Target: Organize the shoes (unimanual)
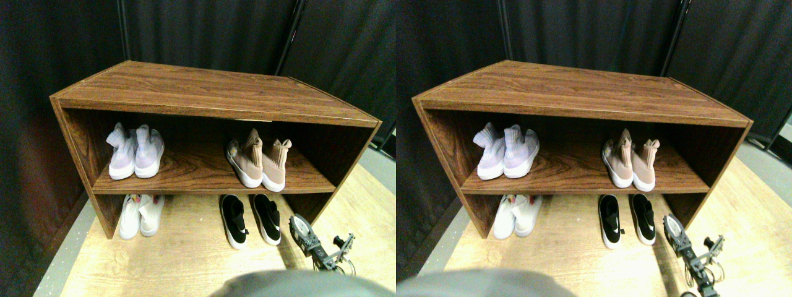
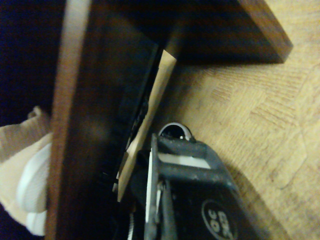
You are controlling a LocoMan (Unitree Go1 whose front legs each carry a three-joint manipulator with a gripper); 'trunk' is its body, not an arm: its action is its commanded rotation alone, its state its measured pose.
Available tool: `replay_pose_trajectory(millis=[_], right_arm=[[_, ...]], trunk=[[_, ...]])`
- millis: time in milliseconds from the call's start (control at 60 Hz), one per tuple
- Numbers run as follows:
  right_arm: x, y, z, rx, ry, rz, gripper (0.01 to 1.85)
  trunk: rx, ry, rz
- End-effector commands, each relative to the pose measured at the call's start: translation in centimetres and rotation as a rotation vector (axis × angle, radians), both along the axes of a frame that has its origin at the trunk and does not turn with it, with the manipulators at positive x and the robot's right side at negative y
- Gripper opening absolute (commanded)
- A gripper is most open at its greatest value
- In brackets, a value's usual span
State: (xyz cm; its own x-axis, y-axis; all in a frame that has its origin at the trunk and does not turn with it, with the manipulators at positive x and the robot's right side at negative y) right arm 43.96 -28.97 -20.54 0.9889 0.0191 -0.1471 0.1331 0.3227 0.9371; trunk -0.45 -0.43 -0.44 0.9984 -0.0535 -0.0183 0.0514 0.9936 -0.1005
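A lavender pair (image 1: 135,151) stands on the left of the wooden rack's middle shelf (image 1: 204,179). On the right of that shelf is a pinkish-beige pair (image 1: 257,162). A white pair (image 1: 141,213) rests on the floor under the shelf at the left, and a black pair (image 1: 250,219) with white soles lies at the right, toes toward me. My right gripper (image 1: 301,229) hovers low over the floor just right of the black pair, near the rack's right side panel. In the wrist view the gripper (image 2: 172,137) faces the shelf edge, with a beige shoe (image 2: 25,165) beyond it. No red shoes show.
The rack's right side panel (image 1: 346,167) stands close to the gripper. Black curtains (image 1: 204,31) hang behind the rack. Light wood flooring (image 1: 185,260) stretches in front of it, and a grey strip (image 1: 62,260) runs along the floor at the left.
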Motion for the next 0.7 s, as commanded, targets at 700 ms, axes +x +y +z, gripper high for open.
replay_pose_trajectory(millis=[700], right_arm=[[4.2,-0.1,-1.0,-0.078,0.025,-0.115,0.06]], trunk=[[-0.029,-0.006,0.013]])
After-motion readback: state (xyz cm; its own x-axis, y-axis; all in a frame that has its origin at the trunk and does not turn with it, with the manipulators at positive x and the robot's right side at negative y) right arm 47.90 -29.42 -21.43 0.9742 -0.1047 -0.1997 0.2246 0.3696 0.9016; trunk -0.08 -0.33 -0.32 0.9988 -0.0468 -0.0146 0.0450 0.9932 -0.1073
